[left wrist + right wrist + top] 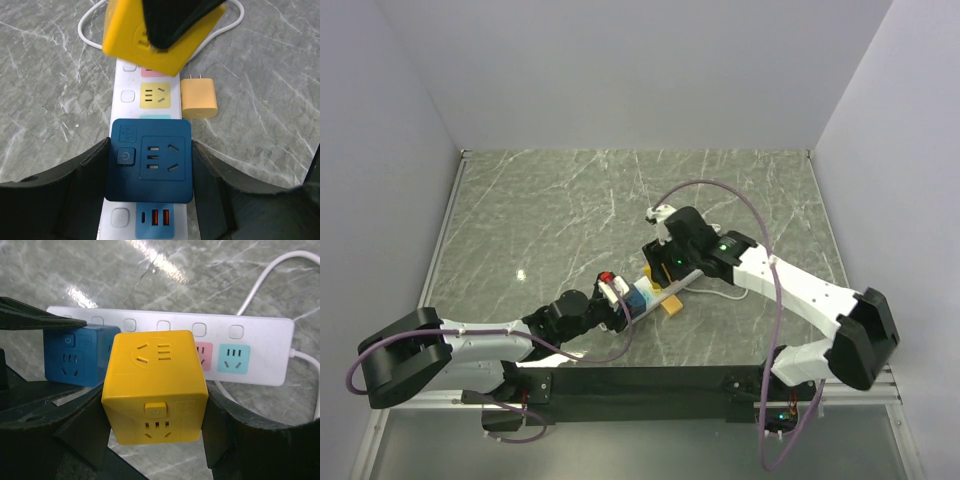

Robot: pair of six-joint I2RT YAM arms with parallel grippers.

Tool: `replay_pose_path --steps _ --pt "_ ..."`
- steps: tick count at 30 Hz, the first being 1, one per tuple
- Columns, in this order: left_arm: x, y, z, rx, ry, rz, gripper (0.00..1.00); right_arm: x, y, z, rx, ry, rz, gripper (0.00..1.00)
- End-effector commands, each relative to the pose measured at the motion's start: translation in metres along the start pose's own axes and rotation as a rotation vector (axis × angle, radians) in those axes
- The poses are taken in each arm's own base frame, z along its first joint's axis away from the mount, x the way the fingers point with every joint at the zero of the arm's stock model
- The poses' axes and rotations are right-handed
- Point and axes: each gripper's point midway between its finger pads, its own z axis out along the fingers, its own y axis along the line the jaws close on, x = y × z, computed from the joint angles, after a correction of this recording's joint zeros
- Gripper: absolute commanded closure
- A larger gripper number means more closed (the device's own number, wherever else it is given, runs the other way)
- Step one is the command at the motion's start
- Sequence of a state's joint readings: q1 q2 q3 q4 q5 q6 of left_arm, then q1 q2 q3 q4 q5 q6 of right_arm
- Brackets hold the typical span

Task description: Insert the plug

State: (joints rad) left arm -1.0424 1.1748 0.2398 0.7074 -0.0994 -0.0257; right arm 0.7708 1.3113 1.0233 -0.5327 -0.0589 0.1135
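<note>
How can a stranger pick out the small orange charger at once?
Find the long white plastic power strip on the grey marble table. Beside its yellow socket, on the marble, lies the small orange plastic charger. Unlike the blue cube adapter and the yellow cube adapter, it is flat, shows two metal prongs, and no tool holds it.

Orange charger (199, 97) lying flat, grey marble tabletop (50, 75)

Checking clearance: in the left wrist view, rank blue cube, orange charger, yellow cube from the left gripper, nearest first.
1. blue cube, inside the left gripper.
2. orange charger, right of the strip.
3. yellow cube, at the top.
</note>
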Motion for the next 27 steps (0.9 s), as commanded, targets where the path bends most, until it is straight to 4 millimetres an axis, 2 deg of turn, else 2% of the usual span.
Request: replay_pose_path --steps 1,5,13,18,27 --pt "-0.03 -0.015 0.0 0.075 -0.11 0.01 0.99 0.011 0.001 -0.001 0.033 0.13 -0.037 1.0" --pt "-0.039 -0.018 -0.007 0.097 -0.15 0.009 0.99 0.018 0.004 0.011 0.015 0.227 -0.08 1.0" --pt "-0.036 -0.02 -0.006 0.104 -0.136 0.01 0.99 0.014 0.016 0.018 -0.06 0.304 -0.108 1.0" --pt "-0.03 -0.017 -0.001 0.087 -0.108 0.011 0.99 0.018 0.014 0.025 -0.06 0.384 -0.143 1.0" --pt "-0.028 -0.016 0.003 0.079 -0.091 0.012 0.99 0.04 0.006 0.026 -0.022 0.457 -0.137 1.0"
